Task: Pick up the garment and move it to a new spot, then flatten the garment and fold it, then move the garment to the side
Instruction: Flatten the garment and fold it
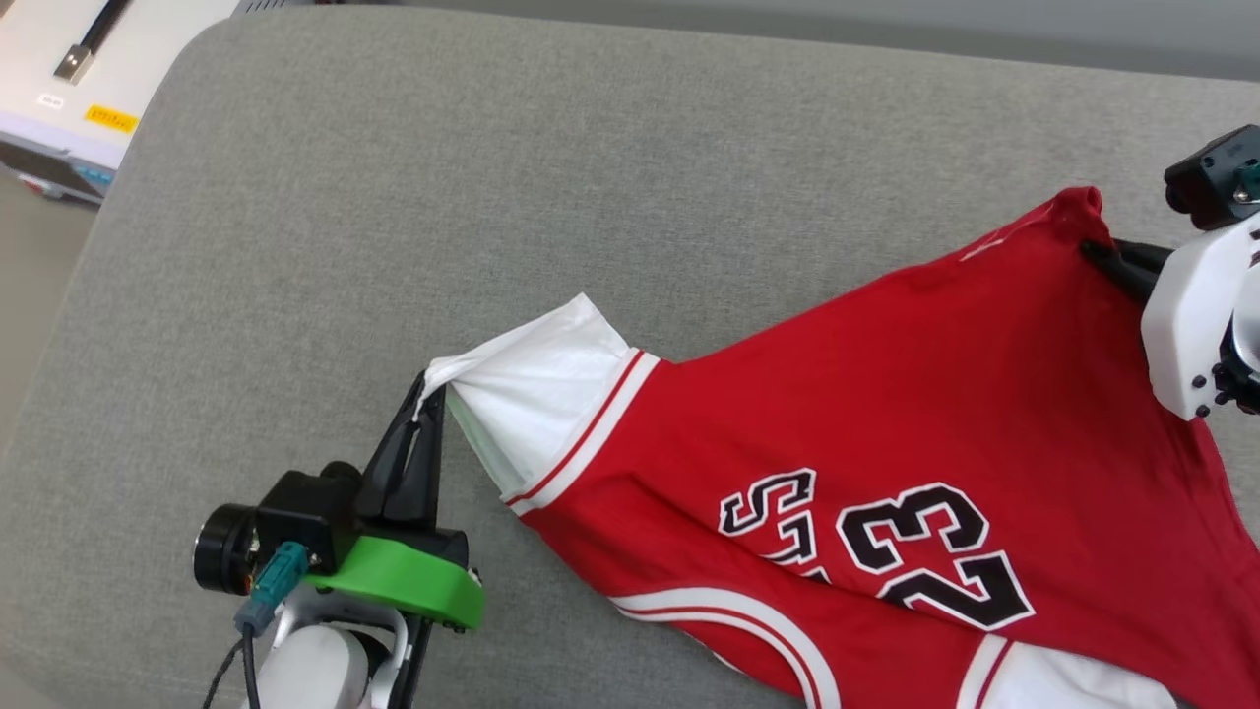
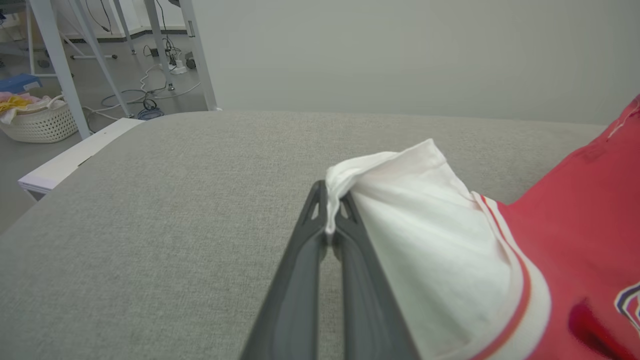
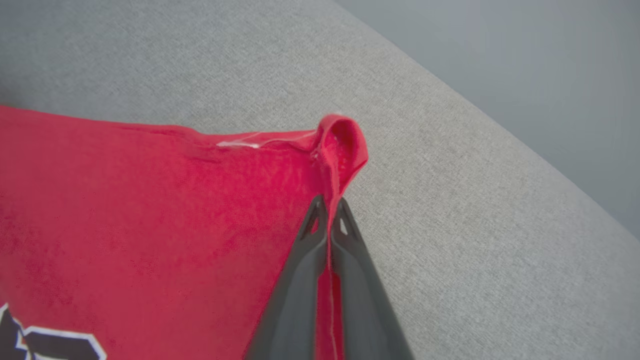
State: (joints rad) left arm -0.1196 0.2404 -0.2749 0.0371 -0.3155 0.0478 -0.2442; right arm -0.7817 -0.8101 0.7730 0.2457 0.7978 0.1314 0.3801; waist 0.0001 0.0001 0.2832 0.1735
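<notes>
As the left end effector sits nearest the head camera, I log it first. Its two dark fingers are closed flat on the bunched tip of the white sleeve, with cloth showing between them in the left wrist view. The forearm comes up from the lower left with the fingers pointing away from me, well above the surface.

The garment lies mostly on the grey fabric-covered counter, spread from that sleeve across to the right. The print faces up and the lower part runs off the bottom of the head view.

Handling note: thin, light, limp jersey knit. It will sag between grip points and slide easily on the counter fabric, and it is not fragile. I judge that edges and corners are the places to hold it, since a pinch mid-panel would only gather a wrinkle.

Further out, the right end effector is clamped on the red hem corner, which curls over just past the fingertips. That arm reaches in from the right edge with its fingers pointing leftward. I cannot tell from the wrist view whether it holds one layer or both.

The cloth between the two grips looks fairly taut along the far edge, which I read as a set-up for lifting or stretching flat.

Beyond the counter there is a white unit at the far left, and a basket on the floor.
</notes>
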